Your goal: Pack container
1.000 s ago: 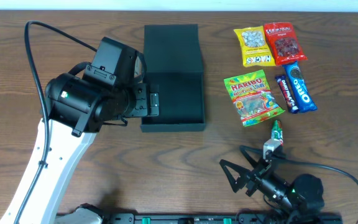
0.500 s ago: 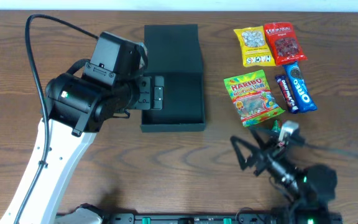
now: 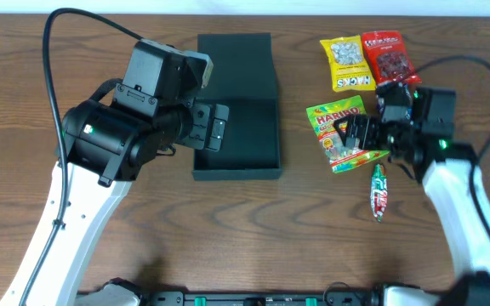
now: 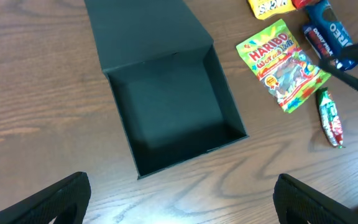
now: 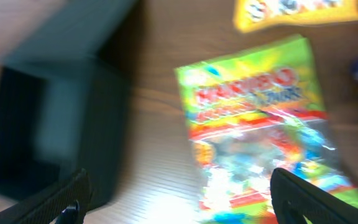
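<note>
Container [image 3: 243, 134] lies open beside my left gripper [image 4: 182, 180], spread wide and empty, so my right gripper [image 5: 180, 176], equally wide and empty, hovers over the nearby Haribo bag [image 5: 253, 112], seemingly to grab it.

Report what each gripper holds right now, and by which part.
Nothing is held. The left gripper is open and empty near the container. The right gripper is open over the Haribo bag, not gripping it.
</note>
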Robot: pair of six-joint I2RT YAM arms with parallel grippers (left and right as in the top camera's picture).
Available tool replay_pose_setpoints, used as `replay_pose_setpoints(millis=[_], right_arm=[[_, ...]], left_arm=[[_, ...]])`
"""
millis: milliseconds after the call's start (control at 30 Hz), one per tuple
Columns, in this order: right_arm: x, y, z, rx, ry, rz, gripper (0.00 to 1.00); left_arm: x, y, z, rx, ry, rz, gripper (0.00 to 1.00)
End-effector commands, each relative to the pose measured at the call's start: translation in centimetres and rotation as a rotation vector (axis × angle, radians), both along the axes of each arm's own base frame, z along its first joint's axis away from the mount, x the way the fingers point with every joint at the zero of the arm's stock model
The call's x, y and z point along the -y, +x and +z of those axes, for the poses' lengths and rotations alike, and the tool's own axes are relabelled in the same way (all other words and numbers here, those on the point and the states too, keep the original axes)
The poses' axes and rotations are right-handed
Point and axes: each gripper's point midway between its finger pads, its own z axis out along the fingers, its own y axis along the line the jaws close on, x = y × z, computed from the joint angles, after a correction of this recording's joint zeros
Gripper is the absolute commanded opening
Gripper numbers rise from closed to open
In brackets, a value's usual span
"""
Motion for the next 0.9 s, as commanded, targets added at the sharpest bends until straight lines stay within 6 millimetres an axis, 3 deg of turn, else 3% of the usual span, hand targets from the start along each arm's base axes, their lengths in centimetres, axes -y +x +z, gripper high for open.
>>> replay_pose_setpoints(millis=[0,267,567,700,867], right_arm=[[2.6,1.9,-2.1,-0.039,-0.174,-0.029,0.91],[2.7,2.9,-8.5,-0.161,-0.294,-0.027,0.93],[2.2,2.9,-13.1,-0.235,-0.358,-0.005,0.88],[2.1,2.2,-15.0,-0.288,-0.388,0.01,0.73],[1.8,1.3,-16.4,-0.336,-0.391,0.026,0.4]], left_arm=[[0.0,-0.1,0.6,0.04,0.03,-0.054,0.95],[0.0,0.0,0.7,0.052,0.039,-0.072,0.95],[0.0,0.0,0.6,0.05,0.04,-0.072,0.95],[-0.1,-0.1,0.6,0.048,0.041,-0.072,0.95],[-0.1,-0.1,0.6,0.046,0.042,-0.072,0.95]])
